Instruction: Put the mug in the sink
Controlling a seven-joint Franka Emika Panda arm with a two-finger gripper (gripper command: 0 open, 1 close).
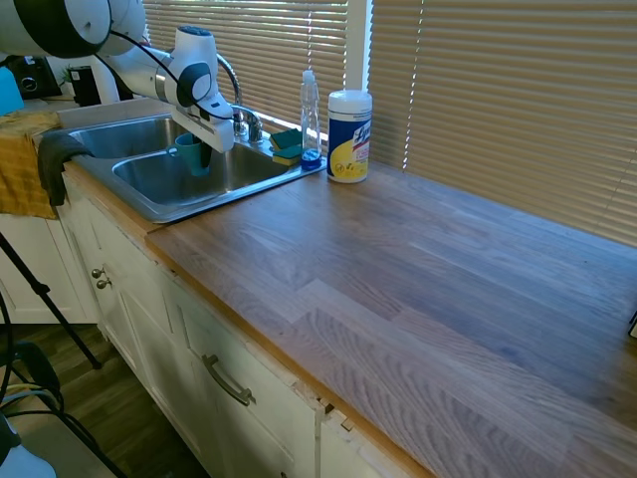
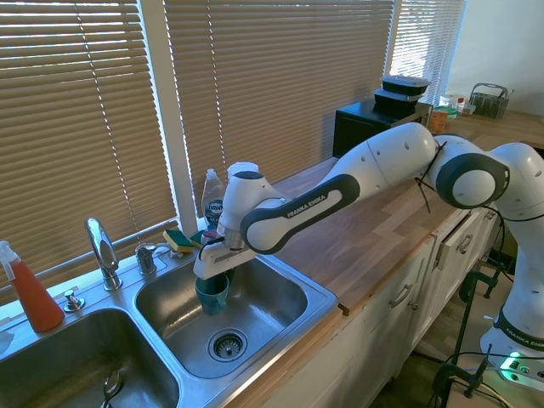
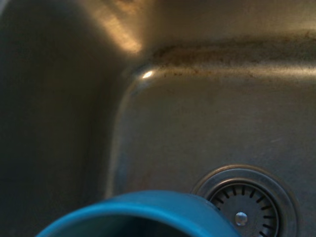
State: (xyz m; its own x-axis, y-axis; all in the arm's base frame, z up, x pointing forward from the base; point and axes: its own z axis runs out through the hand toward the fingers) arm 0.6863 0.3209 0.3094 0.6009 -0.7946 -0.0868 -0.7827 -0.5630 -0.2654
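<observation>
Teal mug [image 2: 212, 293] hangs upright inside the right basin of the sink [image 2: 280, 327], clamped at the rim by the fingers of the gripper [image 2: 214, 274], base still well clear of the steel floor. Hangs near the drain [image 2: 226, 344], near the basin's back corner, as the wrist view [image 3: 143, 215] confirms. Best handled by lowering straight down, slowly, until the base seats flat. Then open wide and lift vertically, avoiding any sideways drag that could tip it.

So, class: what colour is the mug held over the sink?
Teal-blue mug; the second exterior view shows it best.
</observation>
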